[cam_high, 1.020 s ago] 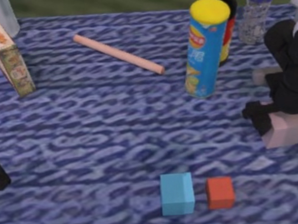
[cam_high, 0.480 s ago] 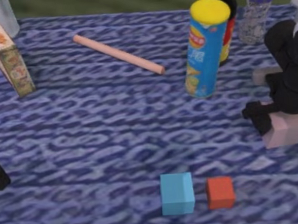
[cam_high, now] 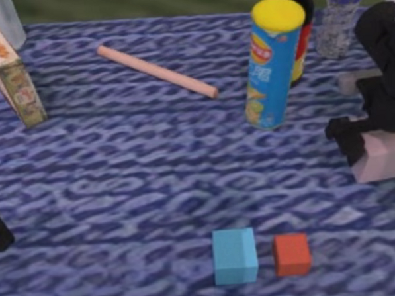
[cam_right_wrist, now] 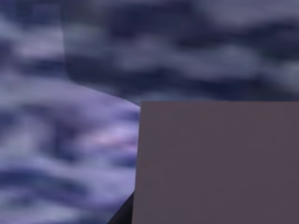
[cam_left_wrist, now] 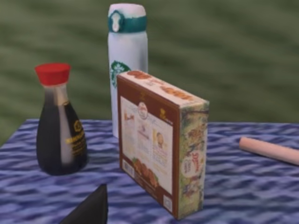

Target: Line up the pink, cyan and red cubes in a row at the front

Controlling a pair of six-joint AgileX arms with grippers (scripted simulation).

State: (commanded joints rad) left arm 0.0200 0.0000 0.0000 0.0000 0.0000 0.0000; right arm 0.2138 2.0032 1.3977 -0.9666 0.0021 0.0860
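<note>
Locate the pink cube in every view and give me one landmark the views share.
Top view: pink cube at the right edge, held by the right gripper, right of the chips can.
Left wrist view: not in it.
Right wrist view: the cube fills the near foreground.
Shared landmark: the blue patterned tablecloth.
</note>
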